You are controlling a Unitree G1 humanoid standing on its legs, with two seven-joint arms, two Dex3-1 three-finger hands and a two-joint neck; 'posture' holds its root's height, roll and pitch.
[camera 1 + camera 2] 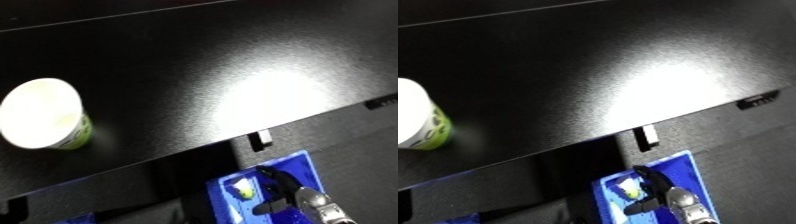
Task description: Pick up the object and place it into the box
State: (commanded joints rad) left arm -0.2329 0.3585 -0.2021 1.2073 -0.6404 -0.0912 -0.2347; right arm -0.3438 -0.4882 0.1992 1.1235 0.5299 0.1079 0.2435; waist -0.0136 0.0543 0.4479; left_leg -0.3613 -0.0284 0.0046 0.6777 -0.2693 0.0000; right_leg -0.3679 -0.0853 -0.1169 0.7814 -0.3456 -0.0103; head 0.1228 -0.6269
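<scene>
Black counter [222,75], matte, with a bright glare patch right of centre. Paper cup [44,115] — white inside, green print on its side — stands near the counter's left edge. Below the front edge sits a blue bin [302,165] holding a small yellow-white object [242,188]. Right hand [282,192] hangs over the bin — fingers relaxed, holding nothing.
</scene>
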